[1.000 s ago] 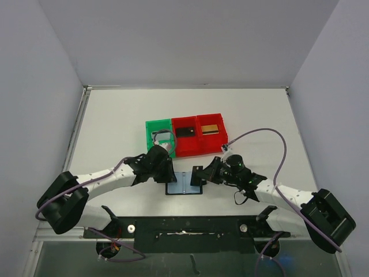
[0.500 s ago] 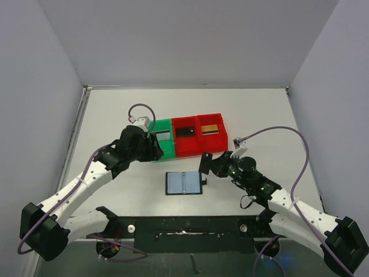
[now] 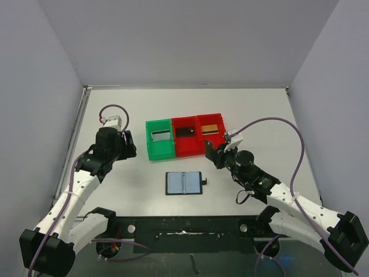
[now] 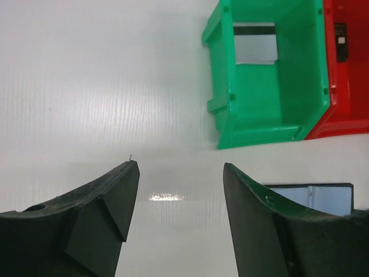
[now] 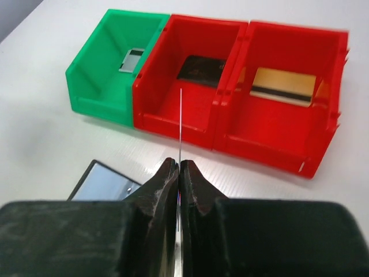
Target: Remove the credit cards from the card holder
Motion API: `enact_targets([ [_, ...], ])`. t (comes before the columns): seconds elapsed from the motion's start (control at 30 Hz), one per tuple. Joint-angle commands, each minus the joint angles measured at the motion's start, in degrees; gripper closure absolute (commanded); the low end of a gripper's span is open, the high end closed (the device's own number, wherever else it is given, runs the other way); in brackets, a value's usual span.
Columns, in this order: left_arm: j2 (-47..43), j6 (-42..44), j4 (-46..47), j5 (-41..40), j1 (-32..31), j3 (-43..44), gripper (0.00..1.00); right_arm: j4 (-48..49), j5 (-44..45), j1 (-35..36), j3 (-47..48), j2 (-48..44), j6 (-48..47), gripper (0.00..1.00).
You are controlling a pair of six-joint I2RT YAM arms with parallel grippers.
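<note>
After dropping silvery-grey plastic card (image 4: 255, 43) into green plastic bin (image 4: 259, 133), pulled left gripper (image 4: 179, 168) back, gaping, empty; right gripper (image 5: 179, 164) pinched shut. Not done yet.

This looks like a robotics laboratory, more exactly a small test cell. The work surface is a plain white table (image 3: 259, 109) closed in on three sides by bare, pale grey panels: a back wall (image 3: 190, 40), a left wall (image 3: 34, 115) and a right wall (image 3: 340, 115). Two white and black robot arms, the left arm (image 3: 78, 184) and the right arm (image 3: 288, 199), stand on a black mounting rail (image 3: 184, 225) at the near edge. Loose purple cables (image 3: 288, 130) run along them. One green bin (image 3: 159, 149) and two red bins (image 3: 199, 138) stand in a tidy row, like sorting containers for an experiment.
</note>
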Motion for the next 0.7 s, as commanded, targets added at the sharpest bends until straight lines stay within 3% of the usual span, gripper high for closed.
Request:
enact_targets([
  [0.0, -1.95, 1.73, 4.11, -2.66, 0.22, -1.79, 0.4, 3.84, 3.51, 0.2, 7.26, 4.17, -13.8, 1.0],
  [0.23, -1.16, 2.14, 5.24, -4.51, 0.54, -2.42, 0.34, 0.71, -1.79, -0.83, 19.42, 17.46, -22.64, 1.0],
  [0.5, -1.05, 2.33, 4.95, -5.82, 0.81, -2.24, 0.28, -2.65, -11.95, -3.58, 30.93, 30.9, -26.13, 1.0],
  [0.67, -1.71, 2.33, 5.04, -6.63, 1.27, -2.39, 0.25, -4.38, -12.59, -3.4, 34.8, 35.43, -30.33, 1.0],
])
